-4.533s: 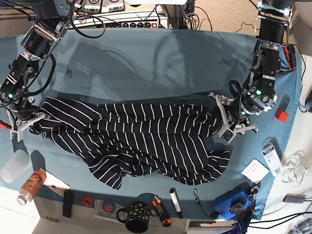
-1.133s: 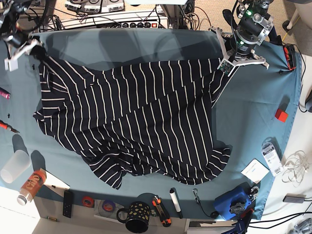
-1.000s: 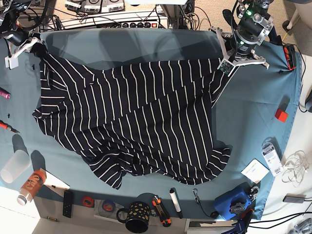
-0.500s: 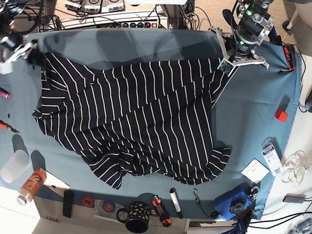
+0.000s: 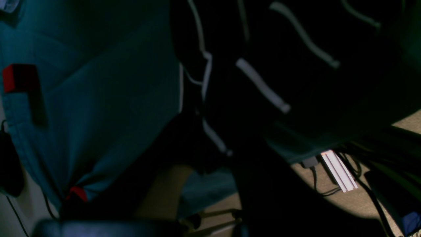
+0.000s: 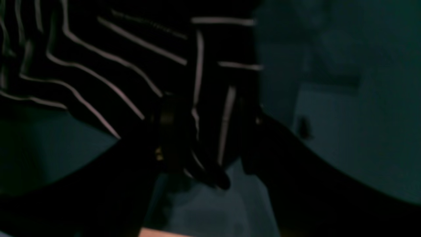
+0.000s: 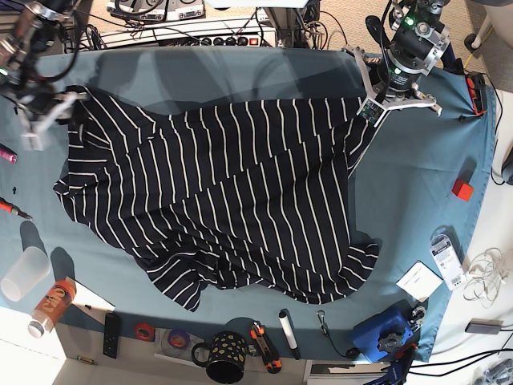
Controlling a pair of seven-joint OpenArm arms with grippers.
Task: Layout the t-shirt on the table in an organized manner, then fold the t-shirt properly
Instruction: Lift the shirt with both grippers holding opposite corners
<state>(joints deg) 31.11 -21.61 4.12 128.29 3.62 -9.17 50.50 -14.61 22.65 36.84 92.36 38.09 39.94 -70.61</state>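
Item: large dark navy t-shirt (image 7: 232,200) of soft fabric with thin, widely spaced white stripes, lying spread over the wide counter (image 7: 417,184) covered in plain teal-blue cloth. The garment filled the middle of the counter in the base view, reaching from one pair of fingers to the other along its far edge; its near hem was rumpled and folded over on itself.

Left fingers (image 7: 378,103): at the far corner of the shirt on the base view's right, closed tight on the striped fabric. In the left wrist view the cloth (image 5: 263,82) hung bunched and dark directly before the camera, with teal counter beside it. A small red block (image 7: 462,189) sat on the counter well apart from these fingers, toward the near side.

Right fingers (image 7: 44,120): at the opposite far corner, on the base view's left, about half open with the white tips blurred. In the right wrist view a fold of striped fabric (image 6: 210,108) lay between the two dark fingers, but the picture was too dim to tell whether it was gripped or merely resting there.

Other articles along the near edge of the counter, well apart from both pairs of fingers: a clear plastic cup (image 7: 22,273), an orange-labelled can (image 7: 50,306), a black spotted mug (image 7: 223,356), a white marker (image 7: 288,333), a white card (image 7: 420,281) and a blue device (image 7: 386,333).
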